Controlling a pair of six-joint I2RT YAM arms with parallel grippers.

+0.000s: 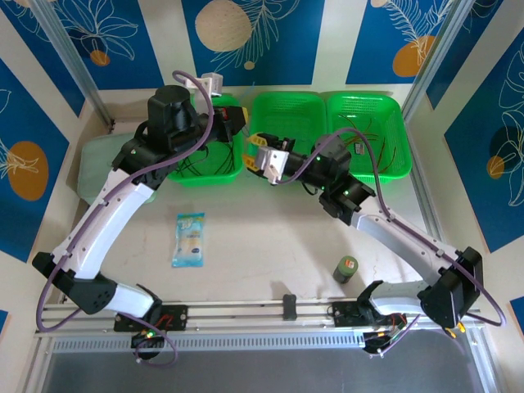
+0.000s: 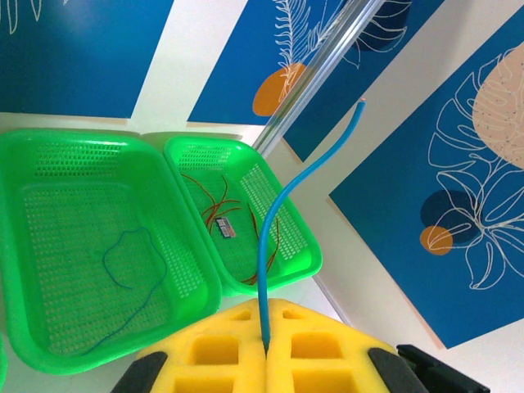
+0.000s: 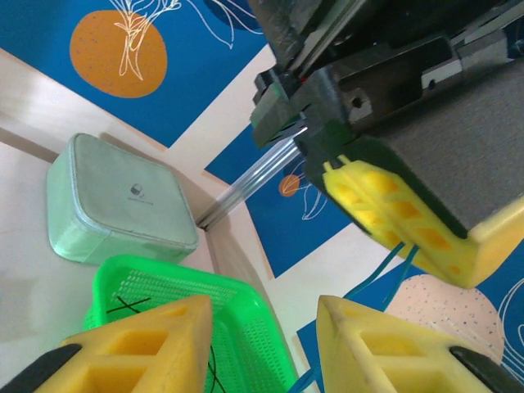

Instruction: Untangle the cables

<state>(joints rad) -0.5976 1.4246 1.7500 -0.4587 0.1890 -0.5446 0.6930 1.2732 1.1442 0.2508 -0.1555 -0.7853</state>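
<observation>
Above green baskets, L gripper pinches blue cable; R gripper agape.

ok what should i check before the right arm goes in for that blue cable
1. left gripper shut on the blue cable: ok, the cable rises from between its closed fingers.
2. right gripper open: ok, fingers well apart.
3. Hanging end of the cable between the right fingers: cannot tell; it drops behind one finger.
4. Upper end free of other wires: ok, the tip stands in open air.
5. middle basket ready to take it: ok, it holds just one thin blue wire.
6. black wires in the left basket untangled: cannot tell.
</observation>
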